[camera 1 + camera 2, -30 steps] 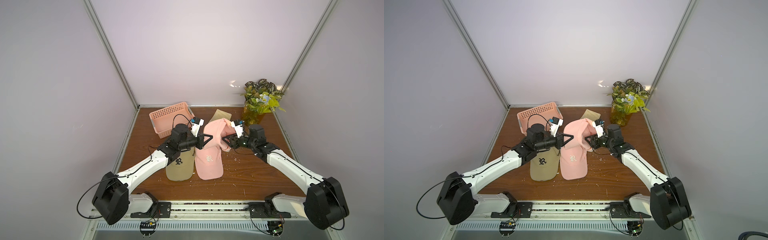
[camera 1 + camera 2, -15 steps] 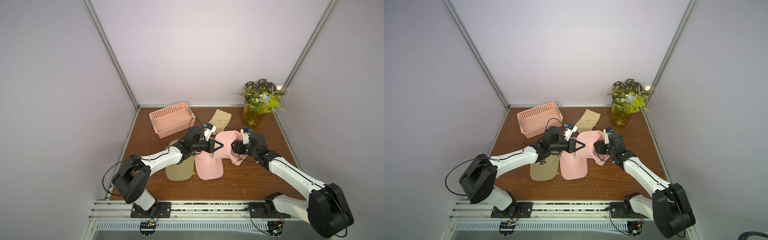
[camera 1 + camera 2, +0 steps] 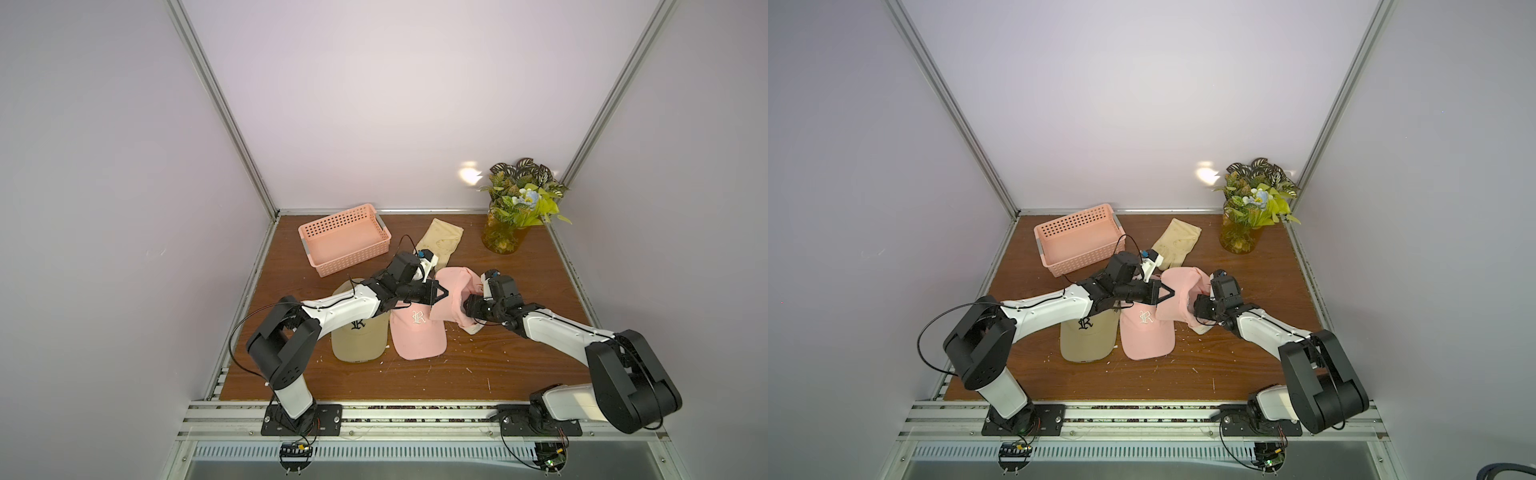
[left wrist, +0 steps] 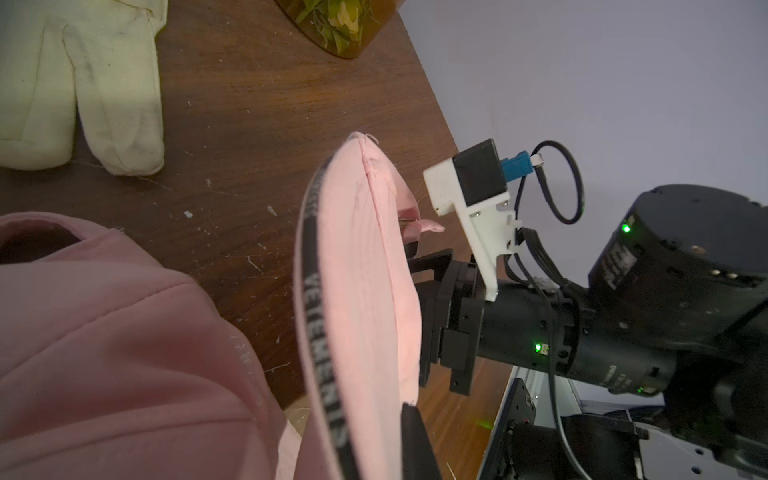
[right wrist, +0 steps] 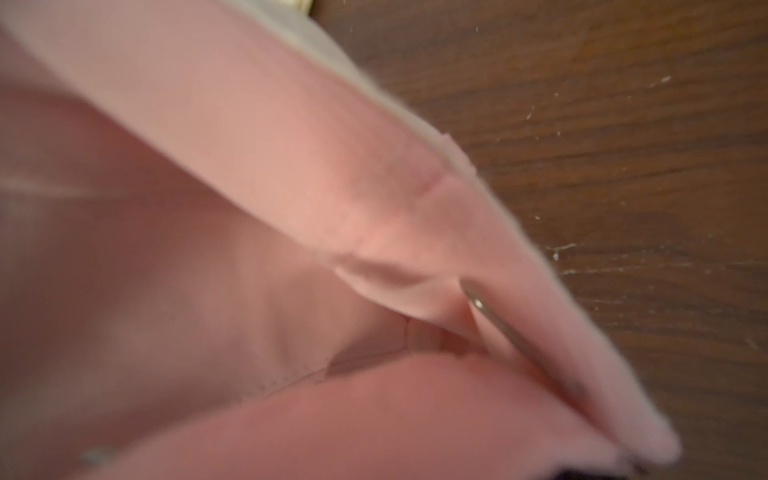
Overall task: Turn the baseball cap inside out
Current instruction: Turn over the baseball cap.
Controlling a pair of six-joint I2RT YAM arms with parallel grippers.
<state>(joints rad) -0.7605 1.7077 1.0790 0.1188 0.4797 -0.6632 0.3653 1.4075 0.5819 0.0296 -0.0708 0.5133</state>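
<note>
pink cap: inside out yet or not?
Not yet. The pink cap is held up off the table by the left gripper, black inner band showing.

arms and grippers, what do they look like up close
The left arm and right arm both have white links and bulky black joints. The left gripper is black with angular, triangular fingers. On the right wrist sits a white bracket with a black camera, a blue plug and a looping black cable. Small green lights glow nearby.
</note>
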